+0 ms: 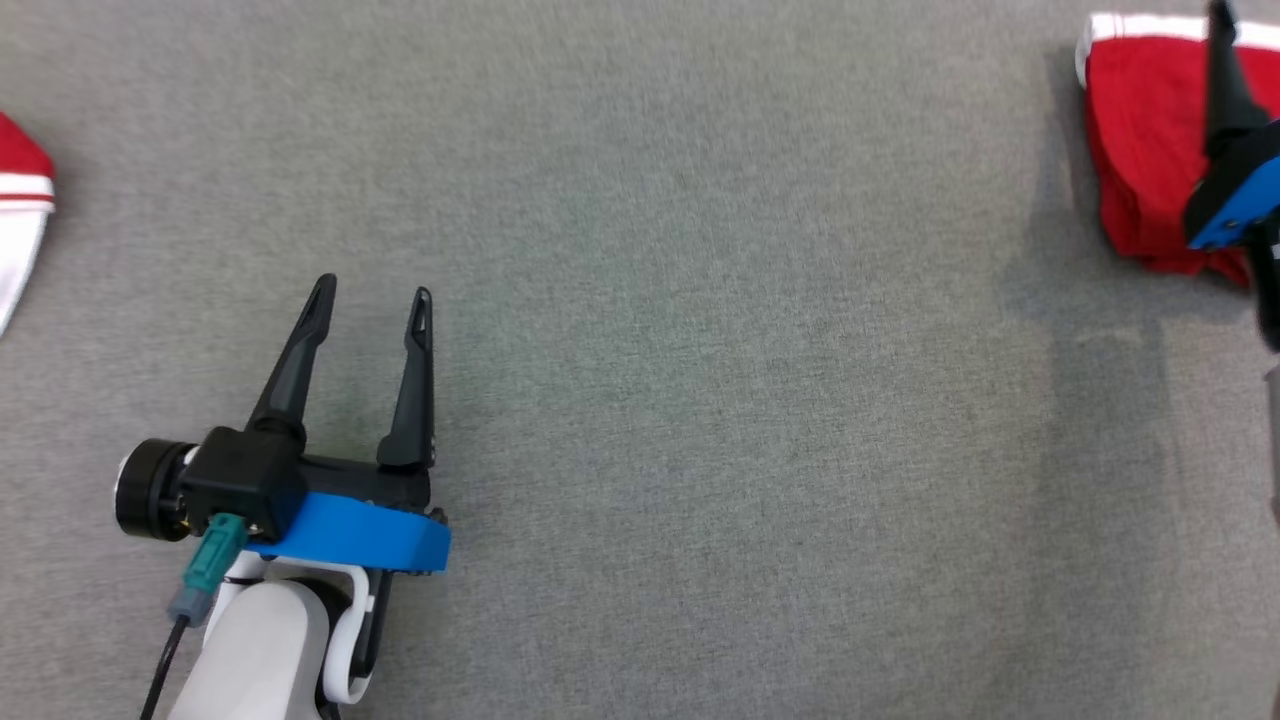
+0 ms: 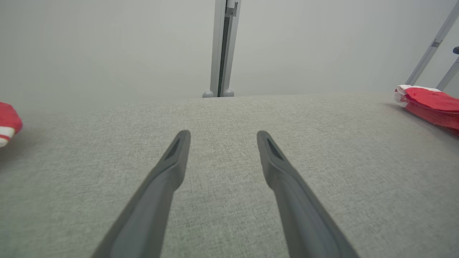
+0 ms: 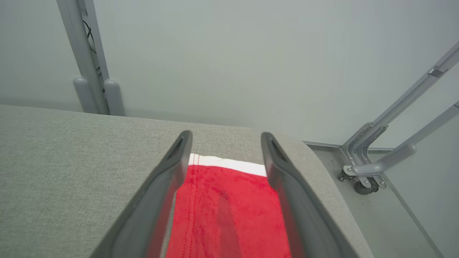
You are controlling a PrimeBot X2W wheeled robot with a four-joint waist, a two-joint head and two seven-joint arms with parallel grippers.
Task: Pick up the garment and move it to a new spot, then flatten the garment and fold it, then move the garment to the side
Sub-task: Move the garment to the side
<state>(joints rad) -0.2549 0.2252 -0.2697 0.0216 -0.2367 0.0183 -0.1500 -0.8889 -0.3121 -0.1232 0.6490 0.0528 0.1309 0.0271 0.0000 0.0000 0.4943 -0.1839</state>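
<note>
Your right gripper is hovering wide open and empty, directly over the folded red, white-hemmed cloth garment at the grey fabric table's far right corner. Your left gripper, also open and empty, is idling well apart.

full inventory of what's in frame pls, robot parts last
padded surface: 1, grey fabric, spans the head view.
garment: 1, red with a white band, far right of the surface, near its edge.
second garment: 1, red and white, cut off at the far left edge.
upright post: 1, grey metal, behind the surface against the wall.
wheeled frame: 1, grey metal, on the floor past the surface's right end.
wall: 1, pale grey, behind everything.
left gripper: 1, dark fingers, open, over bare surface at lower left.
right gripper: 1, dark fingers, open, over the garment at far right.
</note>
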